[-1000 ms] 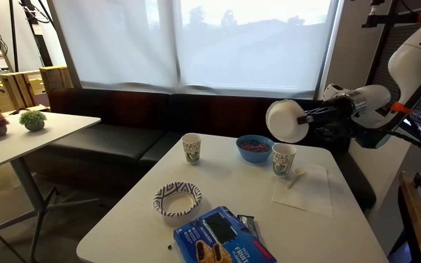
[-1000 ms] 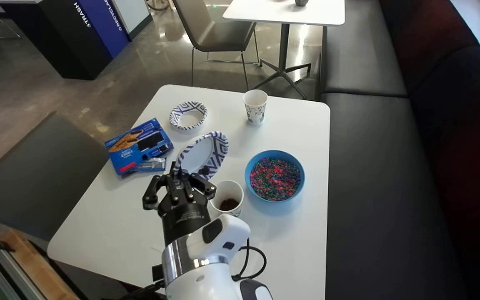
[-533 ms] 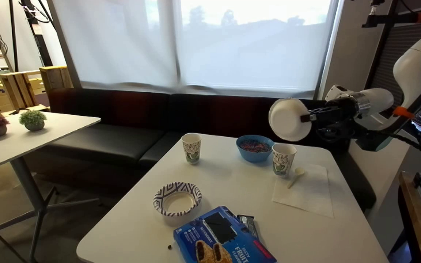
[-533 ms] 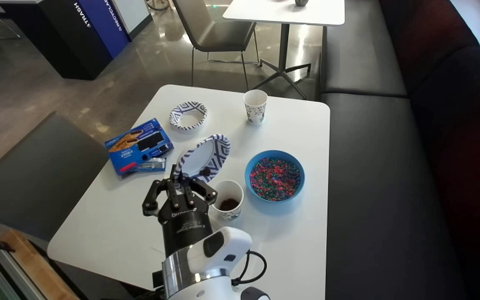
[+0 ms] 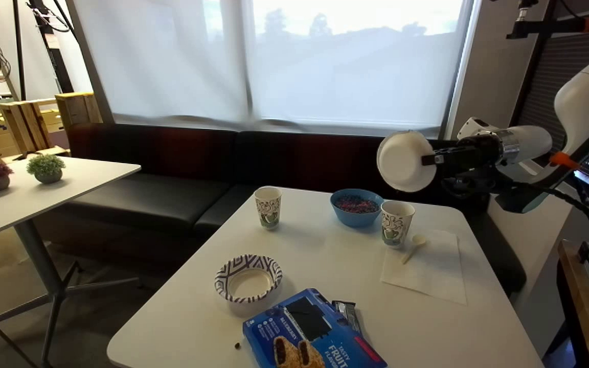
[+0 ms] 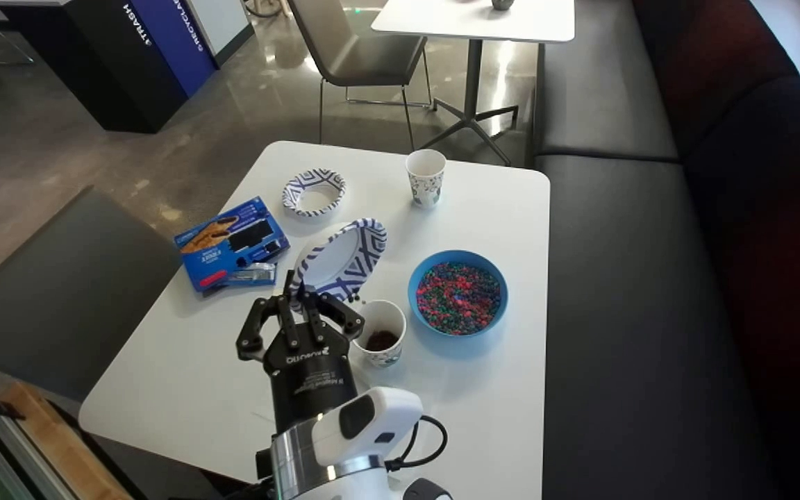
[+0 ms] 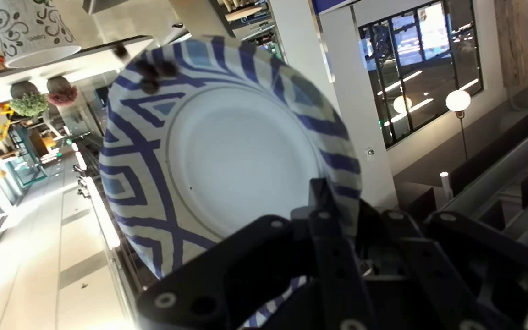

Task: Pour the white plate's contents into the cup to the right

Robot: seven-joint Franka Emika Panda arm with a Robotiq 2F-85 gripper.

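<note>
My gripper (image 6: 299,286) is shut on the rim of the white plate (image 6: 334,260), with a finger on either side. The plate is tipped nearly on edge, its white underside showing in an exterior view (image 5: 406,162). In the wrist view its inside (image 7: 245,156) is white with a blue-striped rim. Dark bits (image 7: 151,75) are at the rim, and in an exterior view they sit just past the lower edge (image 6: 353,298). The cup (image 5: 395,225) stands upright below the plate, with dark brown contents (image 6: 380,340) inside. The back finger is mostly hidden by the plate in the wrist view.
A blue bowl (image 5: 357,208) of coloured beads stands beside the cup. A second paper cup (image 5: 268,207), a striped bowl (image 5: 248,278), a blue box (image 5: 310,327) and a wrapped bar (image 6: 254,274) stand around. A spoon (image 5: 413,249) lies on a napkin (image 5: 427,276).
The plate has tilted further and risen slightly, shifting a little. The dark clump inside it has slid off the lower rim toward the cup. The gripper keeps its hold.
</note>
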